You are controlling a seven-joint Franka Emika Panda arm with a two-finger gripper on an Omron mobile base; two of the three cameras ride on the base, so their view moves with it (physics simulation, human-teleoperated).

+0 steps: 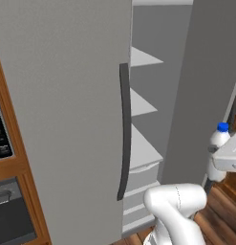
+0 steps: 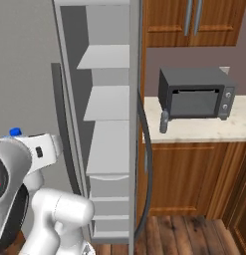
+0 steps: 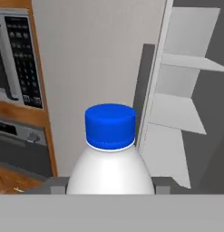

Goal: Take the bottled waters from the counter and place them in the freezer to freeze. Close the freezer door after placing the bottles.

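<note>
My gripper (image 3: 109, 188) is shut on the whitish bottled water (image 3: 109, 167), whose blue cap stands upright in the middle of the hand view. From the left base view this bottle (image 1: 219, 141) hangs in the gripper (image 1: 223, 160) to the right of the open freezer (image 1: 144, 119), in front of the swung-out freezer door (image 1: 205, 86). The freezer's pale shelves (image 3: 177, 113) lie ahead and to the right of the bottle. The darker bottled water (image 2: 164, 121) stands on the counter (image 2: 204, 130) just past the door's edge (image 2: 135, 124).
The closed grey fridge door (image 1: 67, 105) with its long dark handle (image 1: 124, 129) fills the left. A wall oven (image 1: 5, 143) sits further left. A dark toaster oven stands on the counter under wooden cabinets (image 2: 194, 22). Wooden floor (image 2: 184, 234) lies below.
</note>
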